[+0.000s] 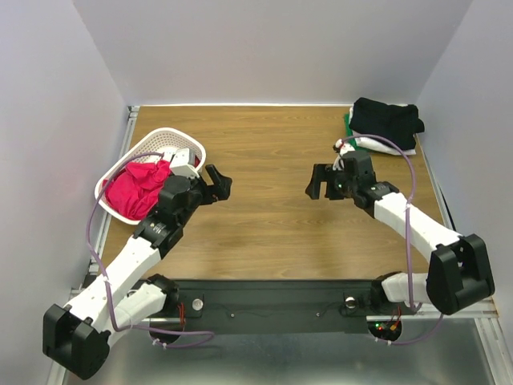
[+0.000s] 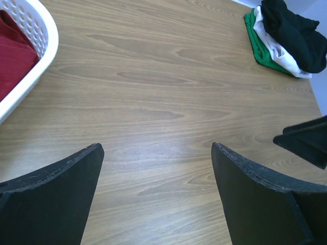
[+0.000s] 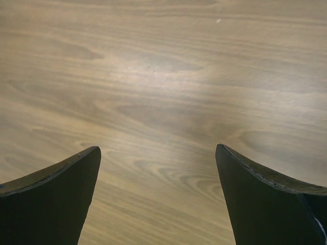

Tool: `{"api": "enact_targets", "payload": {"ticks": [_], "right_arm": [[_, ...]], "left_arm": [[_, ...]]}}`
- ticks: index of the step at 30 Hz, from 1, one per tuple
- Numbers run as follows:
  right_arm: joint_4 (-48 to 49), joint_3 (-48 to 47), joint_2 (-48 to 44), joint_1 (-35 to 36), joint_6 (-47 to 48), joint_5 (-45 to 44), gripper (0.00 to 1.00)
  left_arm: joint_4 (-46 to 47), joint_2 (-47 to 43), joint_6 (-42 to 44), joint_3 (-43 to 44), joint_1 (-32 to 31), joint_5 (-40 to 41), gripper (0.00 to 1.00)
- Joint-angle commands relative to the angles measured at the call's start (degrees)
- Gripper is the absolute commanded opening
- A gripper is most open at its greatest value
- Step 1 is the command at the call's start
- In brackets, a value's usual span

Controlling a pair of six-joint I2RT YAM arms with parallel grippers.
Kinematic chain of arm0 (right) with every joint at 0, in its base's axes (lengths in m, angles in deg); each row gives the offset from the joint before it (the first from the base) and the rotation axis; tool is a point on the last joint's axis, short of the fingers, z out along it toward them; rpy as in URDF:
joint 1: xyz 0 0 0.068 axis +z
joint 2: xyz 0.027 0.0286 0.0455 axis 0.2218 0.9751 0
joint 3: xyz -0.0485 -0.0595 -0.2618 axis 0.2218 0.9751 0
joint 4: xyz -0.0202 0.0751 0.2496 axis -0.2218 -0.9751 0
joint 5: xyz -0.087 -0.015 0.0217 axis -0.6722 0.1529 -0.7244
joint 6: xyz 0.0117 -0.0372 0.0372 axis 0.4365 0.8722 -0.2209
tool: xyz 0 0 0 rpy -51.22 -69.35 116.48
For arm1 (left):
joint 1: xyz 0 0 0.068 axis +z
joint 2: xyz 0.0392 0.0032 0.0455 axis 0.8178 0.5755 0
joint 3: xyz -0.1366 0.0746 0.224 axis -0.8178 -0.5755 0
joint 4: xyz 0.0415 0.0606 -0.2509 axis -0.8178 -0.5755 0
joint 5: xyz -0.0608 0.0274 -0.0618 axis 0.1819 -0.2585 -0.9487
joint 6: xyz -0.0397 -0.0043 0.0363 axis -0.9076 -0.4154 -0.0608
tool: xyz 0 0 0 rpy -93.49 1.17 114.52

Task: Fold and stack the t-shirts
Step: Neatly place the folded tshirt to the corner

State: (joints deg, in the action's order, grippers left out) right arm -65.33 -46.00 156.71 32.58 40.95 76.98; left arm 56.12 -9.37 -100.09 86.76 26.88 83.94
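A folded stack sits at the table's far right corner: a black t-shirt on top of a white one and a green one. The stack also shows in the left wrist view, with black, white and green layers. A crumpled pink/red t-shirt lies in the white lattice basket at the left; it also shows in the left wrist view. My left gripper is open and empty over bare wood. My right gripper is open and empty over bare wood.
The basket's rim lies just left of my left gripper. The table has metal rails along its left and right edges. White walls close in the back and both sides. My right gripper's finger shows at the right of the left wrist view.
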Motion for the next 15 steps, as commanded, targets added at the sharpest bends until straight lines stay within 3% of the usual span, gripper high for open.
{"api": "enact_targets", "payload": {"ticks": [1, 15], "right_arm": [[3.59, -0.40, -4.42, 0.88, -1.62, 2.41, 1.00], [3.50, -0.13, -5.13, 0.97, -1.00, 3.21, 1.00]], "left_arm": [[-0.82, -1.58, 0.57, 2.07, 0.21, 2.78, 0.99], [-1.26, -2.37, 0.31, 1.98, 0.21, 4.72, 0.99]]}}
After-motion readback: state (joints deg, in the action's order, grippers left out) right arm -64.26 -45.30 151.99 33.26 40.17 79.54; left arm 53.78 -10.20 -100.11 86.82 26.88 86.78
